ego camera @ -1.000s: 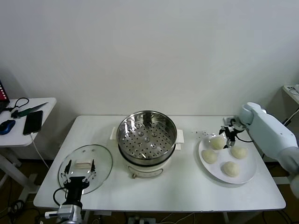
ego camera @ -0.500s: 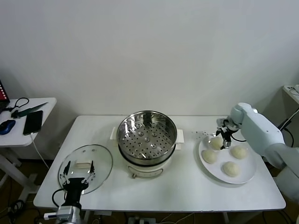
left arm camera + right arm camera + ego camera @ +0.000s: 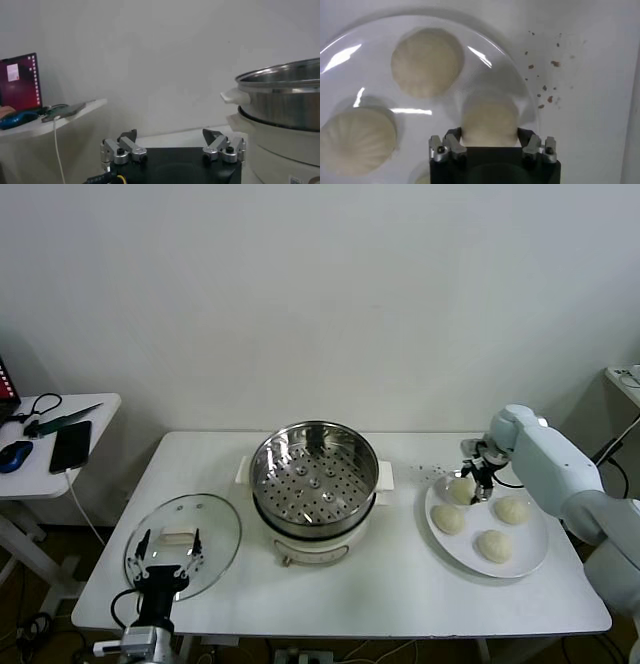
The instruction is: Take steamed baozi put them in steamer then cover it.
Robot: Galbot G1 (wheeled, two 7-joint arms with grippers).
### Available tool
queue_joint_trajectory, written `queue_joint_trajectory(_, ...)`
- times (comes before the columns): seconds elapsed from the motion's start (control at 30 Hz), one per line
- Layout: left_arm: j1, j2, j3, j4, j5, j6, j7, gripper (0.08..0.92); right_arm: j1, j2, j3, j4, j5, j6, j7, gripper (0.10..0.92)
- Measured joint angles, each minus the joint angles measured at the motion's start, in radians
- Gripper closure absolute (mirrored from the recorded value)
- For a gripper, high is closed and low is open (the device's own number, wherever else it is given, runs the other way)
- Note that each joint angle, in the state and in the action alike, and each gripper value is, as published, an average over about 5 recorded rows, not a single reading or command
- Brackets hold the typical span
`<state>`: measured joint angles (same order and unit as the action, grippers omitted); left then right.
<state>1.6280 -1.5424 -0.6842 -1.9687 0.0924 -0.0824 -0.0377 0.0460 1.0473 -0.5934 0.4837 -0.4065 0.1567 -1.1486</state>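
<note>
Several cream-white baozi lie on a white plate (image 3: 537, 556) at the table's right. My right gripper (image 3: 475, 475) is down over the back-left baozi (image 3: 460, 491). In the right wrist view its fingers (image 3: 453, 134) press both sides of that baozi (image 3: 489, 119), which still rests on the plate. The steel steamer (image 3: 314, 474) stands uncovered mid-table with nothing in it. The glass cover (image 3: 183, 542) lies flat at the front left. My left gripper (image 3: 167, 568) waits over the cover's near edge, open and holding nothing (image 3: 170, 136).
Brown crumbs (image 3: 432, 471) dot the table between steamer and plate. A small side table (image 3: 60, 434) at the far left carries a phone, a mouse and cables. The steamer's side (image 3: 285, 95) stands close beside my left gripper.
My right gripper shifted slightly left over the plate and its fingers closed in on the back-left baozi. The left arm stayed where it was.
</note>
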Motion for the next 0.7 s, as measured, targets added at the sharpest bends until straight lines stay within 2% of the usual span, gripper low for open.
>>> queue_joint_trajectory(0.3,0.007,-0.001,-0.001,-0.002,-0.002,-0.002,-0.001,0.177,0.070,-0.036,-0.083,0.072,0.067,0.029,-0.021,0.333)
queue_joint_trajectory(0.7,0.018,0.001,0.003,-0.012,-0.003,-0.001,0.000,0.177,0.335,-0.027,-0.344,0.284,0.198,0.149,-0.051,0.334)
